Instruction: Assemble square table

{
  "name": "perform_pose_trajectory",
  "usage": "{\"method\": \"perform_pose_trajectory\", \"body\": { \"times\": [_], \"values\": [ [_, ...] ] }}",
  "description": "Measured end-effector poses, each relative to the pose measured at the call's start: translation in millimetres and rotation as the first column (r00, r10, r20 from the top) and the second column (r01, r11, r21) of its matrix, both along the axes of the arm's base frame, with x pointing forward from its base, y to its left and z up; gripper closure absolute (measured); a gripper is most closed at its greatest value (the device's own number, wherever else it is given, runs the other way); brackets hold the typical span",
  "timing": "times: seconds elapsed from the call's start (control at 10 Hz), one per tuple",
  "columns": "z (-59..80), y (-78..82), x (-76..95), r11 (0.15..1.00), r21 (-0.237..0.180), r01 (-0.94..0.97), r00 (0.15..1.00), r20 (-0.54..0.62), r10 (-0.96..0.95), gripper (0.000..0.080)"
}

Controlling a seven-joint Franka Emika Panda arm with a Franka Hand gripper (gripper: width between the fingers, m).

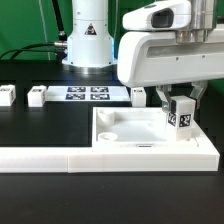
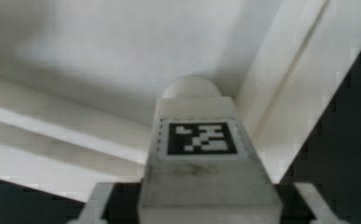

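Gripping one leg [image 1: 181,114] between its fingers, the tool [image 1: 181,105] holds it at the near corner of the slab [image 1: 125,137], on the exterior view's right. As I judge, no leg is fitted yet; three other legs [image 1: 38,95] lie on the worktop [image 1: 45,125] behind the slab.

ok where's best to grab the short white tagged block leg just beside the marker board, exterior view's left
Likely from above, closing on the short white tagged block leg's two flat opposite sides: it sits low and apart, room either side.
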State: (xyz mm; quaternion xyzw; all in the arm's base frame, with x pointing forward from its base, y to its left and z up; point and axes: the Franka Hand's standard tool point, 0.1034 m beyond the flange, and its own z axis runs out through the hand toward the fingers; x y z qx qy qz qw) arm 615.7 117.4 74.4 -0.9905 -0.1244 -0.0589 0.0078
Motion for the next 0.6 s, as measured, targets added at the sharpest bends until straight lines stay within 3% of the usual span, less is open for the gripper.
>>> {"method": "perform_pose_trajectory", "body": {
  "times": [0.2, 0.6],
  "values": [
    [0.0, 1.2, 0.1, 0.979, 0.029, 0.202, 0.979, -0.008, -0.202, 0.0511],
    [-0.1, 1.6, -0.5, 0.806, 0.063, 0.589, 0.808, -0.037, -0.587, 0.0509]
  ]
}}
